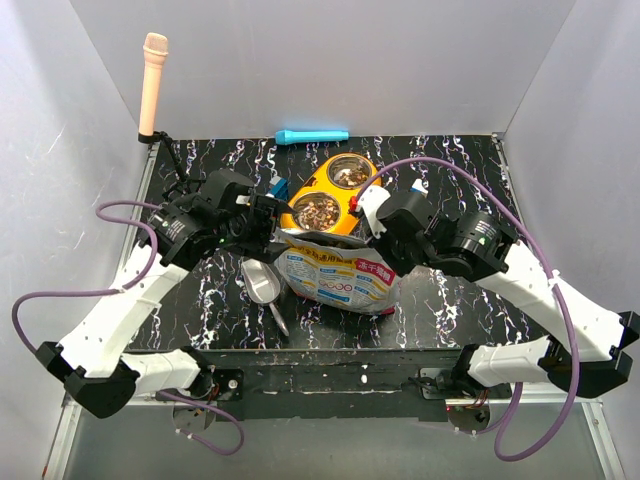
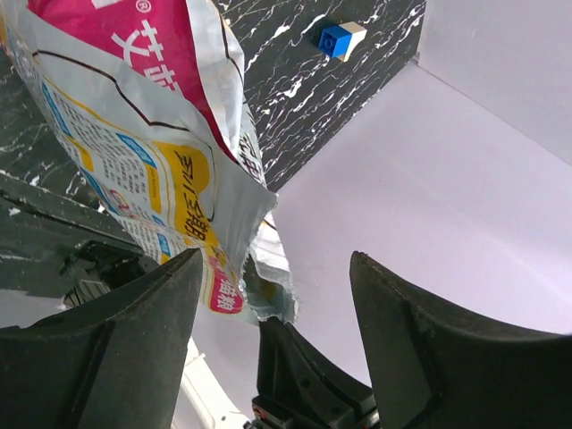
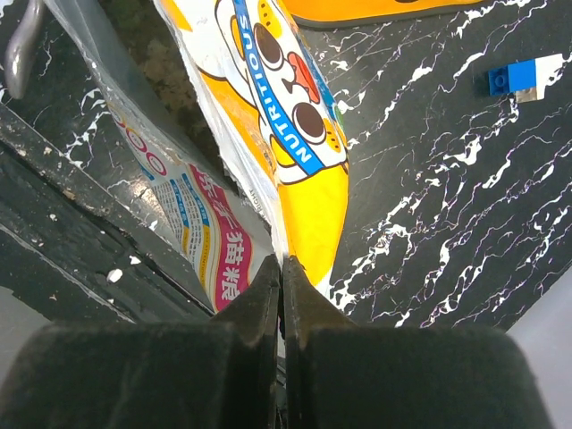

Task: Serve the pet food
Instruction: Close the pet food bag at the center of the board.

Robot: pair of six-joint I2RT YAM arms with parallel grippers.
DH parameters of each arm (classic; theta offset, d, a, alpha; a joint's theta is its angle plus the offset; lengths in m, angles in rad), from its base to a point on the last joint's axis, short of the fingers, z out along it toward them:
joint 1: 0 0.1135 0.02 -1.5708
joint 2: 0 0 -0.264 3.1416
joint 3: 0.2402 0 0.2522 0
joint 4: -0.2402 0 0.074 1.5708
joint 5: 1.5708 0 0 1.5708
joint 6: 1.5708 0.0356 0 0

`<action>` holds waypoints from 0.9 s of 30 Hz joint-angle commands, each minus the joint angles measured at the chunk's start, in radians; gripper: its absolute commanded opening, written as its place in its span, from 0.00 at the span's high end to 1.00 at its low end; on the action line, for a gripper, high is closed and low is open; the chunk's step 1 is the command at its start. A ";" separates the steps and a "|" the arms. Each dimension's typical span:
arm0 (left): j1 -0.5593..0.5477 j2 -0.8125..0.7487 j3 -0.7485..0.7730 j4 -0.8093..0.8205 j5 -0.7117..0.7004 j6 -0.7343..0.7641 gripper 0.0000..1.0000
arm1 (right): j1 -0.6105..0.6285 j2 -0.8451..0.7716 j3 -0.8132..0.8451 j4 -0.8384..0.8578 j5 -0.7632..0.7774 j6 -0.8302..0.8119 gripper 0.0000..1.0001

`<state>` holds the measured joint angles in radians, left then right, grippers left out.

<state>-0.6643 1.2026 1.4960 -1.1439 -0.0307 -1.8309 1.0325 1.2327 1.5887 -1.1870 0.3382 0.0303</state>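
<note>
Brown pet food fills both cups of the yellow double bowl (image 1: 338, 192): the near cup (image 1: 317, 211) and the far cup (image 1: 350, 174). In front of the bowl stands the white-blue-pink foil bag (image 1: 335, 272), its top open. My right gripper (image 3: 282, 261) is shut on the bag's upper edge (image 3: 299, 170), at the bag's right corner (image 1: 372, 222). At the bag's left corner, my left gripper (image 2: 275, 259) is open. The torn foil corner (image 2: 266, 295) hangs between its fingers and is not pinched.
A metal scoop (image 1: 262, 283) lies on the black marbled table (image 1: 450, 290) left of the bag. A small blue-white block (image 1: 418, 186) sits right of the bowl. A blue tube (image 1: 312, 135) lies at the back edge and a beige handle (image 1: 153, 85) stands back left. White walls enclose the table.
</note>
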 commanded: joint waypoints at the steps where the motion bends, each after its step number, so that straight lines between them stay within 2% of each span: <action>1: 0.000 -0.043 -0.066 0.038 -0.067 0.019 0.35 | -0.009 -0.013 0.088 0.003 0.082 -0.006 0.99; 7: 0.002 -0.035 -0.089 0.053 -0.067 0.013 0.33 | -0.009 0.011 0.105 -0.023 0.073 -0.010 0.99; 9: 0.005 -0.034 -0.115 0.096 -0.072 0.027 0.37 | -0.009 0.016 0.111 -0.028 0.070 -0.010 0.99; 13: 0.012 -0.032 -0.155 0.151 -0.072 0.056 0.56 | -0.009 0.017 0.108 -0.036 0.059 -0.020 0.98; 15: 0.020 -0.032 -0.160 0.157 -0.064 0.080 0.63 | -0.006 0.022 0.111 -0.033 0.015 -0.027 0.87; 16: 0.029 -0.032 -0.158 0.151 -0.057 0.088 0.71 | 0.001 0.028 0.116 -0.017 -0.002 -0.059 0.82; 18: 0.051 -0.020 -0.145 0.116 -0.022 0.084 1.00 | 0.024 0.039 0.120 0.018 -0.031 -0.088 0.64; 20: 0.080 0.006 -0.106 0.055 0.021 0.091 1.00 | 0.076 0.057 0.125 0.081 -0.025 -0.137 0.52; 23: 0.106 0.073 -0.004 -0.051 0.090 0.151 1.00 | 0.129 0.134 0.183 0.164 -0.018 -0.202 0.50; 27: 0.158 0.161 0.121 -0.129 0.179 0.244 1.00 | 0.159 0.289 0.348 0.196 -0.060 -0.279 0.50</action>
<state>-0.5652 1.3102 1.4918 -1.1885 0.0666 -1.6936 1.1648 1.3991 1.7977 -1.1172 0.3103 -0.1383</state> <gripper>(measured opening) 0.017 0.501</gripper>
